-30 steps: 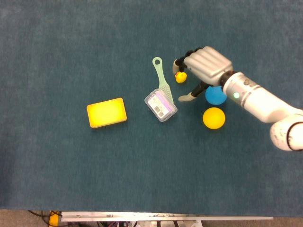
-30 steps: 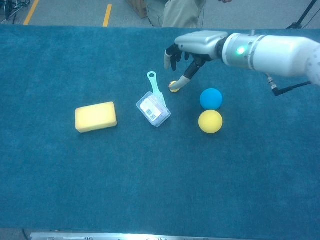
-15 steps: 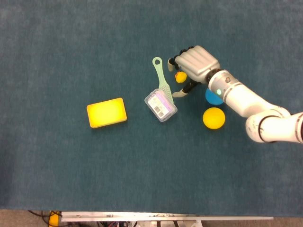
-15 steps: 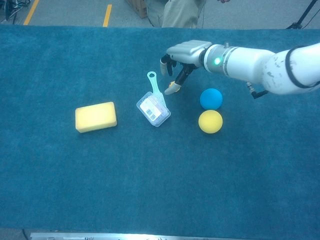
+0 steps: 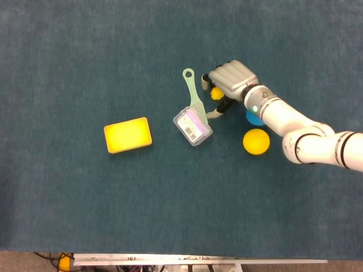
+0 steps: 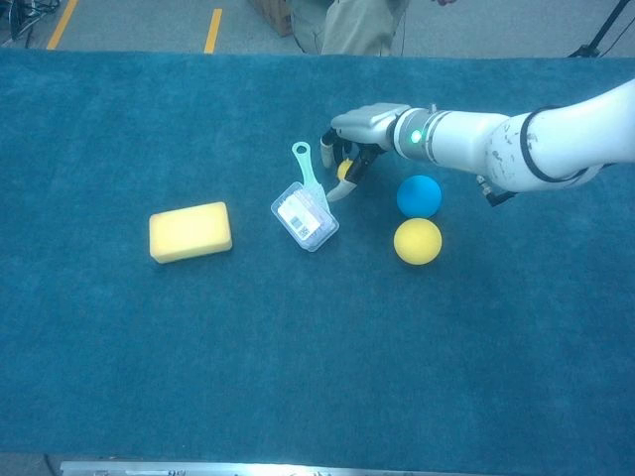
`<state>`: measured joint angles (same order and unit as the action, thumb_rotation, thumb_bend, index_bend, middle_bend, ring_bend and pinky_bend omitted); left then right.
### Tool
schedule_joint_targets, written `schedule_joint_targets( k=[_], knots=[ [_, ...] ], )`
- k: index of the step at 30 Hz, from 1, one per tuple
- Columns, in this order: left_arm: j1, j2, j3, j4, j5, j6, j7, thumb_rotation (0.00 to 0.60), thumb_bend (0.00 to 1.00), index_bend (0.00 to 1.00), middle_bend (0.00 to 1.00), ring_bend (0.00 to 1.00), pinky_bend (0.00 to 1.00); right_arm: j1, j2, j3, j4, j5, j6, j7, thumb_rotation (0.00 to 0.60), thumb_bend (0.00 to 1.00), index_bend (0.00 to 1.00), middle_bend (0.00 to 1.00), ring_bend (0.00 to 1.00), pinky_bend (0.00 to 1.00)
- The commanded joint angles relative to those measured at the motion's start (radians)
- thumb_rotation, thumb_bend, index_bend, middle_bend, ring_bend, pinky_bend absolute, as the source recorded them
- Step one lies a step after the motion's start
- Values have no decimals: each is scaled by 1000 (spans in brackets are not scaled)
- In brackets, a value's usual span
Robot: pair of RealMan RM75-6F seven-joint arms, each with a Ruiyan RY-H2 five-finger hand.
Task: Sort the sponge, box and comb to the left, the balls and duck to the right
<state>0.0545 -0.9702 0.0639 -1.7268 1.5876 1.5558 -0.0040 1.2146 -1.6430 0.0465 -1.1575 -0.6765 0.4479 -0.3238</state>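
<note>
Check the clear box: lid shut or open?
Shut, as far as both views show. The box lies flat, labelled lid on top, its far end over the comb.

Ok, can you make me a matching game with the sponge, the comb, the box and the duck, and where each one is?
Things:
1. sponge
2. comb
3. box
4. duck

Places:
A. under the right hand
B. lying alone, furthest left
C. see-through, at the comb's toothed end
D. pale green, between box and duck

Pairs: 1-B, 2-D, 3-C, 4-A
</note>
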Motion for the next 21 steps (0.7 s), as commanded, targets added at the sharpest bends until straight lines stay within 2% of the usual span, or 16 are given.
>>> schedule_joint_targets(
  k=[1, 13, 21],
  knots=[
    [-2, -1, -1, 1, 2, -1, 0, 600, 434, 361, 337, 275, 202, -10, 23, -12, -19, -19, -12, 17, 363, 0, 328, 376, 243, 254],
    [-11, -4, -4, -3, 6, -10, 9, 600, 434, 361, 337, 268, 200, -128, 217, -21, -240, -218, 24, 129, 362, 0, 328, 376, 285, 255],
    [-21, -5, -4, -14, 16, -19, 23, 600, 434, 361, 337, 268, 200, -198, 275, 41, -342, -361, 129, 225, 362, 0, 328, 376, 285, 256]
  ],
)
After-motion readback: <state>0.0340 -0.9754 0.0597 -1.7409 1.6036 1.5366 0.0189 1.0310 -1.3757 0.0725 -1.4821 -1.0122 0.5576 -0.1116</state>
